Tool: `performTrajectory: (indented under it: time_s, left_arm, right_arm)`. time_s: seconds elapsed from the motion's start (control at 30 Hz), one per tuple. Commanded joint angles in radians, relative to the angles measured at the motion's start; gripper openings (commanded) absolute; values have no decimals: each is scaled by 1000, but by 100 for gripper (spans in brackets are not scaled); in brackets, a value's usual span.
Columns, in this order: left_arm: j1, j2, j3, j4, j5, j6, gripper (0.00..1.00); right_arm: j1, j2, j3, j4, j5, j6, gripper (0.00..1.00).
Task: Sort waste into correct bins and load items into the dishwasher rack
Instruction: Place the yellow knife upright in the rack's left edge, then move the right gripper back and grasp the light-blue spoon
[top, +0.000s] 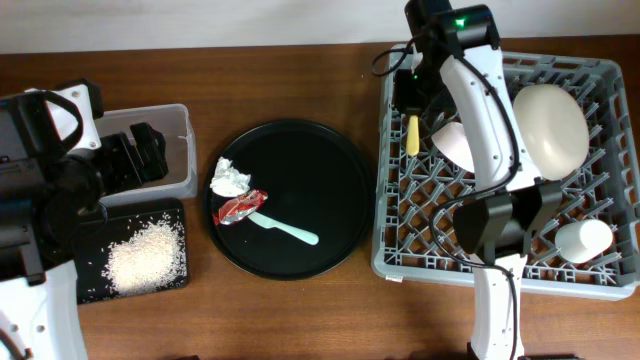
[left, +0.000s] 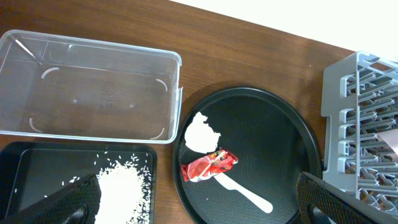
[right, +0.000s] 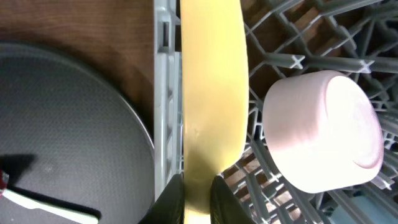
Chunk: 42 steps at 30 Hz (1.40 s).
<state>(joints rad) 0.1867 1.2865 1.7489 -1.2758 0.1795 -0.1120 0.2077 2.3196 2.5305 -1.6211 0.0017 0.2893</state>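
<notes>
Overhead view: dark wood-grain table (top: 300, 80) beneath grey dishwasher rack (top: 412, 266)

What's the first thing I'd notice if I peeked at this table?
The huge grey rack on the right, with a big cream bowl-plate in it, grabs the eye first. At its left edge, the right gripper pinches a bright yellow spoon. In the middle, a round black tray carries a red wrapper, a white tissue and a mint green spoon.
</notes>
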Motion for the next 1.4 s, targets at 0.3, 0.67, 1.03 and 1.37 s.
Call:
performTrajectory:
  time_s: [0.3, 0.67, 1.03, 1.37]
  left_arm:
    - [4, -5, 11, -1, 3, 9, 99]
    - [4, -5, 11, -1, 3, 9, 99]
    - [4, -5, 11, -1, 3, 9, 99]
    - [4, -5, 11, -1, 3, 9, 99]
  right_arm:
    - [52, -37, -140, 80, 17, 11, 53]
    - [412, -47, -240, 143, -103, -472, 43]
    - [610, -40, -586, 394, -92, -521, 50]
    - [611, -40, -723, 545, -208, -599, 57]
